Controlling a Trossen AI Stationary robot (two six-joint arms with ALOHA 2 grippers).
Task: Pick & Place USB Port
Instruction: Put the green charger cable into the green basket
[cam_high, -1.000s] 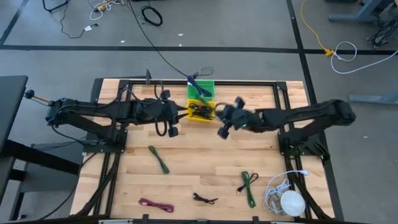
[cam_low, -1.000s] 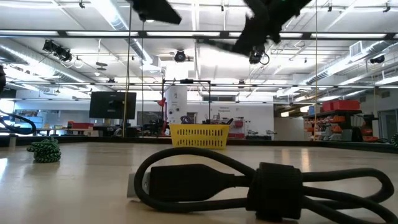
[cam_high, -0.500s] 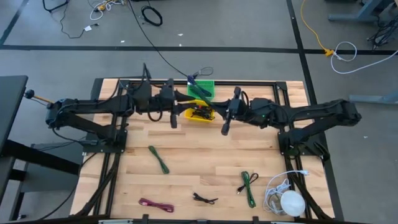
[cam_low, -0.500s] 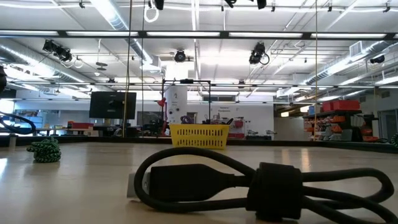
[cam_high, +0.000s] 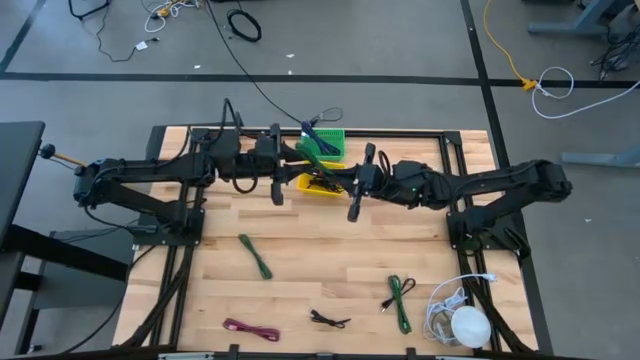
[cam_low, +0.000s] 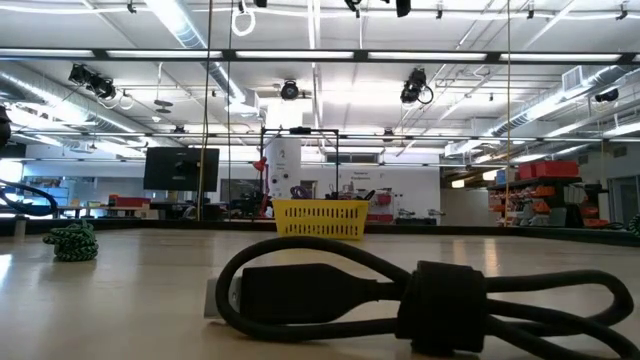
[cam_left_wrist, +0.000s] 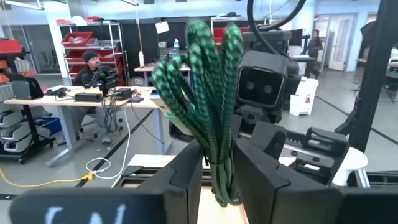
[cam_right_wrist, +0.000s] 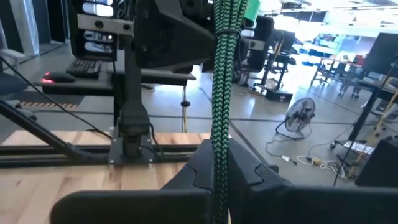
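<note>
Above yellow basket (cam_high: 322, 184): both fingers pinch one green cable (cam_left_wrist: 202, 93).

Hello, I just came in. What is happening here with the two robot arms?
Both arms are raised over the back of the table, beside the yellow basket and the green basket. The left end effector is shut on a green braided cable, and the right end effector grips the same cable, stretched between them. Other cables lie on the table, including a black cable near the front.
</note>
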